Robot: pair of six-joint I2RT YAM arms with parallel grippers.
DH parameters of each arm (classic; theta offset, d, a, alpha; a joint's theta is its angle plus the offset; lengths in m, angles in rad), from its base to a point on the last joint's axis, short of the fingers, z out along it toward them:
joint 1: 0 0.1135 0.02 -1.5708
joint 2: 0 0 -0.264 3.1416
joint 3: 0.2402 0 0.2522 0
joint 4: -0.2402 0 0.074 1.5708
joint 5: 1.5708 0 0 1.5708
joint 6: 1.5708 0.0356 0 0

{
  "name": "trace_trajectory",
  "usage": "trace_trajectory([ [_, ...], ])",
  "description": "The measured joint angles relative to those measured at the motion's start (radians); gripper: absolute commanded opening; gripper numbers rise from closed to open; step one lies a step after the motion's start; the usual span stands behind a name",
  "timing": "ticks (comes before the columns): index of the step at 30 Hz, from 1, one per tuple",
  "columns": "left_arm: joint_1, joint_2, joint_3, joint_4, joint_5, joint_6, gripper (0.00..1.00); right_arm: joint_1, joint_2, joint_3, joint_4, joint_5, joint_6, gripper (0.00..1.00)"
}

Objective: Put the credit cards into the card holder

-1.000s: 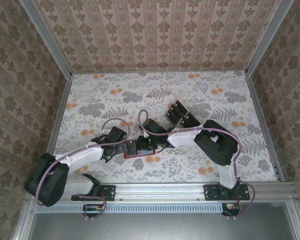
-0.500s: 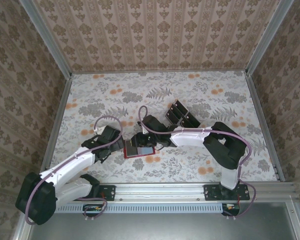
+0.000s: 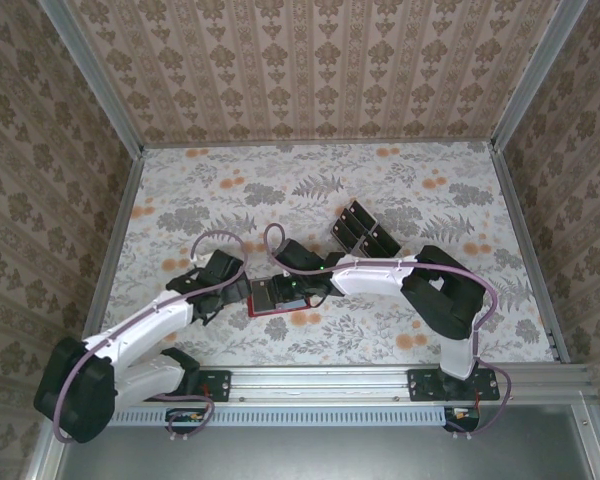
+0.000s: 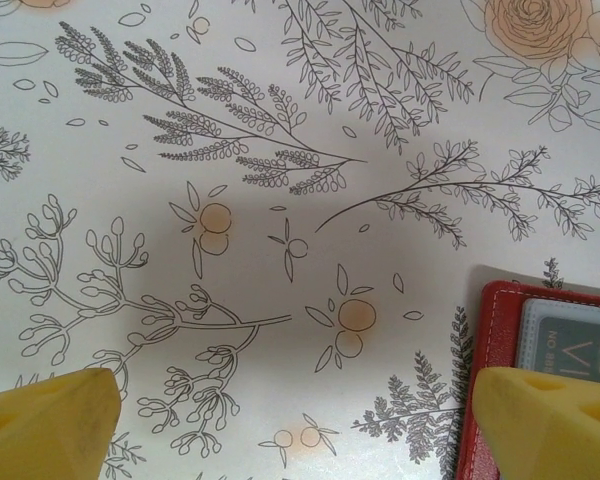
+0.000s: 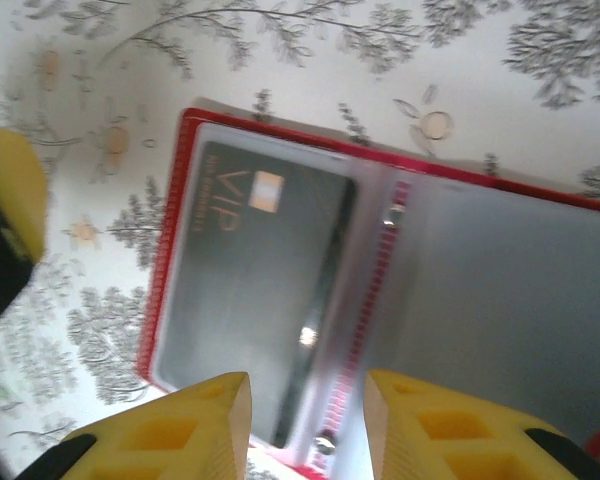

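Note:
The card holder [image 3: 270, 312] is a red wallet lying open and flat on the flowered table. One black credit card [image 5: 250, 280] marked VIP sits in its left clear sleeve; the right sleeve [image 5: 500, 300] looks bare. My right gripper [image 5: 308, 425] hovers just above the wallet's fold, open, with nothing between its yellow fingers. My left gripper [image 4: 298, 425] stands wide open over bare table at the wallet's left edge [image 4: 495, 320], where the sleeved card [image 4: 570, 345] also shows. More black credit cards [image 3: 355, 225] stand farther back.
A clear slotted tray [image 3: 384, 243] holds the spare cards behind and right of the wallet. Metal-framed patterned walls [image 3: 115, 240] close the table on three sides. The left gripper's finger [image 5: 5, 210] is close to the wallet's left side.
The right gripper's jaws have parted, and the card now lies in the wallet's sleeve. The left arm has drawn back a little to the left of the wallet.

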Motion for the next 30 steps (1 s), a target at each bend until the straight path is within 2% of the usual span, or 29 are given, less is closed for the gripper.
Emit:
trace_trajectory([
  [6,-0.029,0.027,0.02,0.004,0.006,0.0,1.0,-0.005,0.0,0.0,-0.074,0.098,-0.039,0.35],
  [13,-0.064,0.044,0.034,0.015,0.006,-0.003,1.0,-0.044,-0.053,-0.023,-0.105,0.151,-0.054,0.35],
  [22,-0.111,0.08,0.043,0.038,0.006,-0.004,1.0,-0.089,-0.079,-0.055,-0.101,0.151,-0.054,0.35],
  [30,-0.134,0.096,0.043,0.048,0.005,-0.019,1.0,-0.077,-0.105,-0.076,-0.085,0.117,-0.05,0.36],
])
